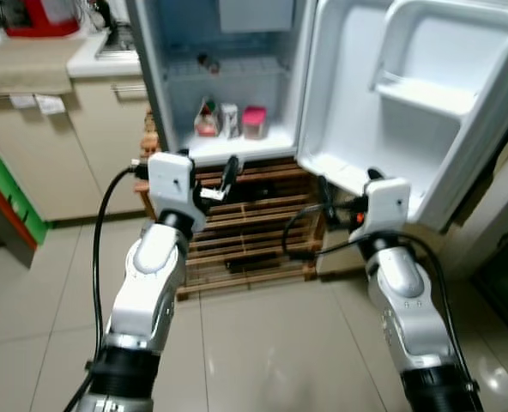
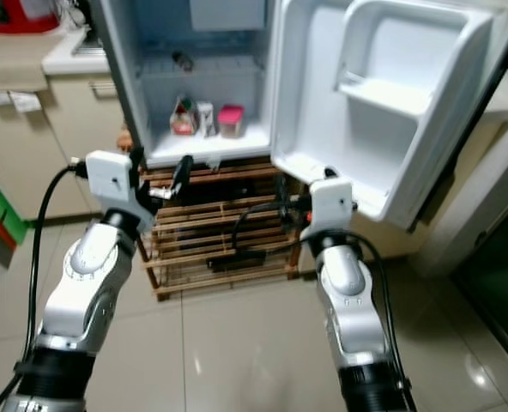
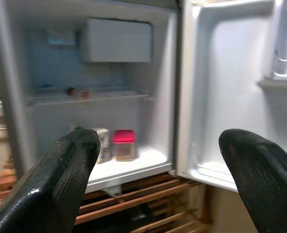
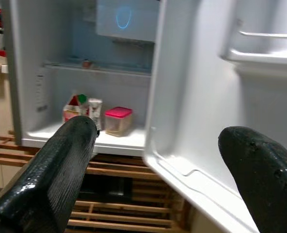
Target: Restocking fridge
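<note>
A small fridge (image 1: pixel 237 77) stands open in the upper middle of the frame on a slatted wooden rack (image 1: pixel 245 232), its door (image 1: pixel 408 103) swung to the upper right. On the bottom shelf sit a small carton (image 1: pixel 207 118), a white pack (image 1: pixel 229 120) and a pink-lidded tub (image 1: pixel 253 122), side by side. The left gripper (image 3: pixel 158 170) hovers at centre left before the shelf, fingers spread apart, holding nothing. The right gripper (image 4: pixel 158 170) hangs at centre right beneath the door's lower edge, likewise spread and empty. A kitchen counter (image 1: pixel 31 64) fills the upper left.
</note>
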